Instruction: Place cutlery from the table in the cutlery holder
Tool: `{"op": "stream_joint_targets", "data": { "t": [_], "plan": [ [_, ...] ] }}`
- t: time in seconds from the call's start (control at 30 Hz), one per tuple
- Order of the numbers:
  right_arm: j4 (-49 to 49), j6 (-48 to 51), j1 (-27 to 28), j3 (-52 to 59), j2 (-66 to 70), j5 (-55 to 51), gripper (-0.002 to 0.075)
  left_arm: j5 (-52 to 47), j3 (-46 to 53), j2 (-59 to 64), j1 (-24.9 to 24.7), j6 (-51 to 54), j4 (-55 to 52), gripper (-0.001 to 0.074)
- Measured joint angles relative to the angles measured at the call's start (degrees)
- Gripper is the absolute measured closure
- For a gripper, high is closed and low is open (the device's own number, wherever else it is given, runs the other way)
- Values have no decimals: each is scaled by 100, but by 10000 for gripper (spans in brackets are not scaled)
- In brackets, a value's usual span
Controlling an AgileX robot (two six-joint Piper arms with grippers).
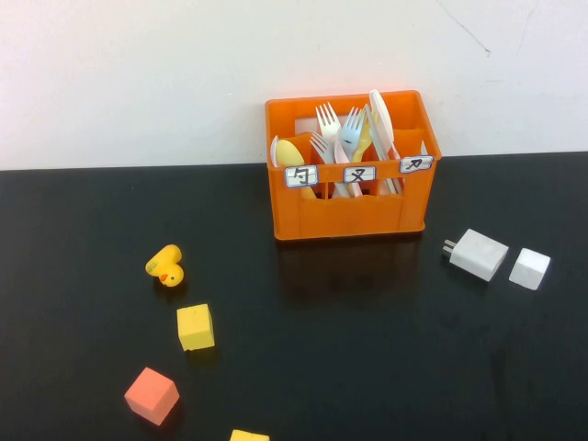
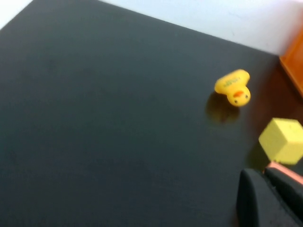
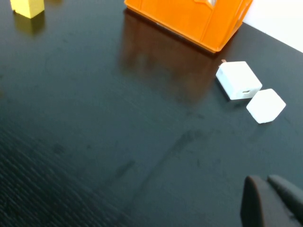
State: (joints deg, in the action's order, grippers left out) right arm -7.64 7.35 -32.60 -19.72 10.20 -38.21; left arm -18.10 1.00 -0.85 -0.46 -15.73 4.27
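**High view: cutlery already standing in the crate, both grippers closed and empty**

You can see the orange cutlery holder (image 1: 350, 204) toward the far side of the black table (image 1: 367, 367), right of centre, close to the white wall. Its front carries three white labels. Standing upright inside are several forks (image 1: 329, 124), a white knife (image 1: 382, 118) leaning in the right-hand compartment, and a yellow spoon (image 1: 291, 152) in the left one. You will find no loose knife or fork lying on the table in any view.

Left of the crate, well apart from it, lies a yellow rubber duck (image 1: 166, 266) on its side. Nearer you sit a yellow cube (image 1: 196, 327) and an orange cube (image 1: 152, 395), with another yellow block (image 1: 249, 435) cut off at the near edge. Right of the crate rest a white charger (image 1: 478, 254) with its prongs toward the crate and, just beside it, a smaller white block (image 1: 530, 268).

Neither arm shows from above. Your left gripper (image 2: 265, 196) appears in its wrist view, fingers pressed together, holding nothing, hovering near the cubes. Your right gripper (image 3: 267, 201) is likewise closed and empty, above bare table, nearer you than the chargers.
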Motion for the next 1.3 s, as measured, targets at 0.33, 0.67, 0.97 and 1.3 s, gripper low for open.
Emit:
{"op": "stream_joint_targets", "data": {
  "t": [0.33, 0.67, 0.97, 1.3],
  "plan": [
    [2, 0, 0, 0, 0, 0, 728, 0, 0, 0, -223, 848, 74, 736],
    [2, 0, 0, 0, 0, 0, 728, 0, 0, 0, -99, 652, 278, 736],
    [2, 0, 0, 0, 0, 0, 728, 0, 0, 0, -99, 653, 278, 736],
    [2, 0, 0, 0, 0, 0, 728, 0, 0, 0, -99, 653, 287, 736]
  ]
}}
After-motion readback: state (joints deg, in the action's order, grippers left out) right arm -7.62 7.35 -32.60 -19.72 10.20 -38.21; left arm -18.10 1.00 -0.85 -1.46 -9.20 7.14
